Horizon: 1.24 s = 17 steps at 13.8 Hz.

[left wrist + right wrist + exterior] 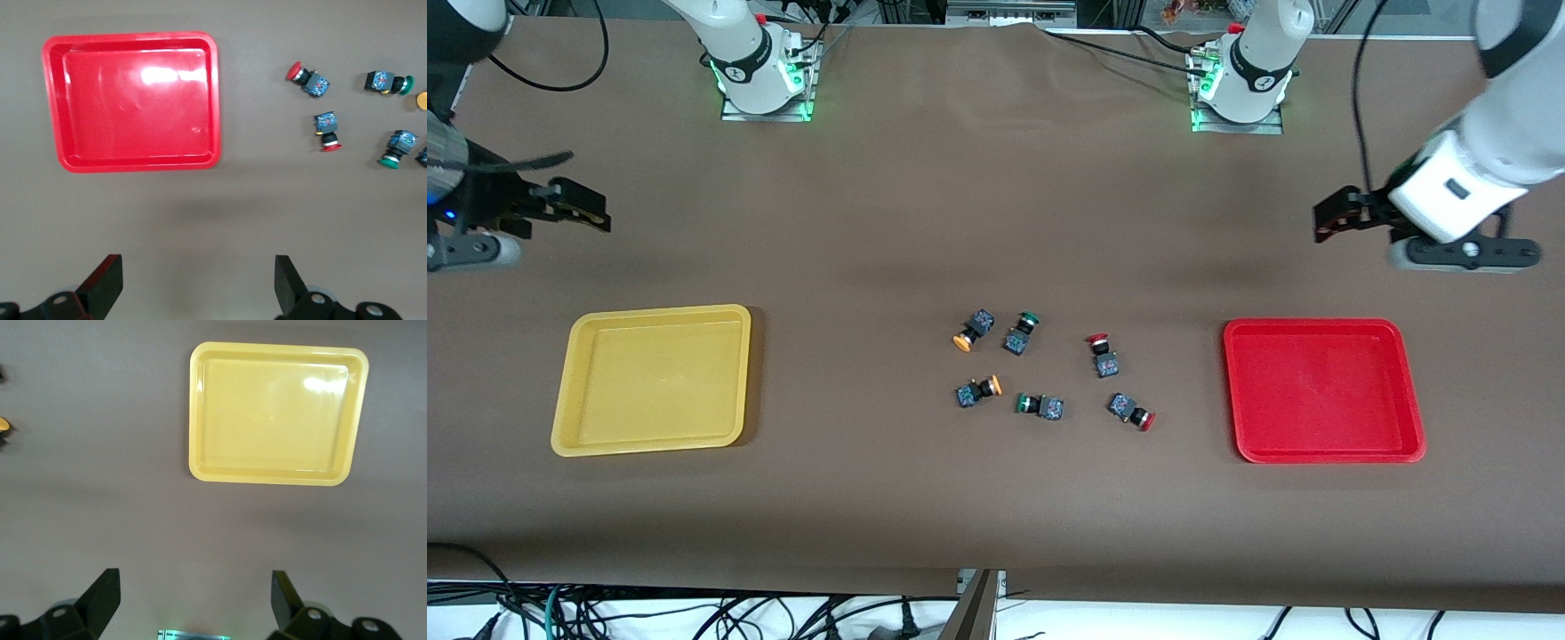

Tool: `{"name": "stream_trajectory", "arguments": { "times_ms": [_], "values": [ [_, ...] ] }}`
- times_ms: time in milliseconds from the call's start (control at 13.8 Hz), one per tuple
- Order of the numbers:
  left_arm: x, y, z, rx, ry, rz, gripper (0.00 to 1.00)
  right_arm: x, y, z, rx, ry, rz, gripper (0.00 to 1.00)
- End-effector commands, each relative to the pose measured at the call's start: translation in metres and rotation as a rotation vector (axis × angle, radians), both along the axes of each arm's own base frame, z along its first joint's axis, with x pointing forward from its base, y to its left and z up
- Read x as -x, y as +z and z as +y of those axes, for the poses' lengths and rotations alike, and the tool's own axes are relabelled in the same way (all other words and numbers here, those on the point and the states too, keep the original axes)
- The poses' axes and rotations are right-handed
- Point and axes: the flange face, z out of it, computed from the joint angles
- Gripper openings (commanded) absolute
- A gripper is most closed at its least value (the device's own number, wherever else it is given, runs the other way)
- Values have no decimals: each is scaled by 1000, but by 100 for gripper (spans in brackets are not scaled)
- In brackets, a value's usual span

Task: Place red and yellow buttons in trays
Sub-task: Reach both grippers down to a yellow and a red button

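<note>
- Left end effector [1327, 222]: fingers [288, 283] spread wide, holding nothing; hangs over bare tabletop [996, 178] above the red tray's rim, at the left arm's end.
- Right end effector [591, 209]: fingers [283, 599] spread wide, holding nothing; hangs over bare tabletop above the yellow tray, at the right arm's end.
- Trays, two: yellow tray [738, 373] and red tray [1409, 391], both holding no switches, well apart at either end.
- Red-capped buttons, two: one [1104, 354] and one [1132, 412] nearer the camera, on the cluster's side toward the red tray.
- Yellow-capped buttons, two: one [972, 330], one [978, 390], on the side toward the yellow tray.
- Green-capped switches, two: one [1021, 332], one [1040, 406], between the others; not wanted.
- Step in hand, as judged: first pick not yet begun. Each arm best takes the colour on its own side; grip the blocky body across its flat sides, approaching from the cluster's outer edge so the green switches stay undisturbed.
</note>
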Motion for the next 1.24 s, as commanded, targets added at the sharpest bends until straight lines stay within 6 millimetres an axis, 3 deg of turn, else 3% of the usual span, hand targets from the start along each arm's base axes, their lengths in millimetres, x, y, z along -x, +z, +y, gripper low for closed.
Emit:
{"name": "stream_trajectory", "arguments": {
  "times_ms": [0,145,291,363,436,726,1017,1162],
  "values": [
    [-6,-9,-21,16,34,0,100,-19,-23,10,-4,29,-12,100],
    [-7,-18,-44,18,49,1,100,-35,-58,13,6,35,22,100],
    [-9,-30,-81,26,77,-5,100,-51,-85,21,0,39,12,100],
    [-10,-37,-100,31,108,-12,100,-58,-103,37,1,46,7,100],
    [-11,-44,-119,41,131,-19,100,-64,-118,64,9,51,-13,100],
    [-10,-76,-184,63,176,-38,100,-75,-175,149,37,-242,-67,100],
    [-22,-112,-190,69,182,-24,100,-63,-242,266,2,-524,-137,100],
    [-26,-135,-200,37,161,-33,100,-53,-272,312,-26,-670,-177,100]
  ]
}}
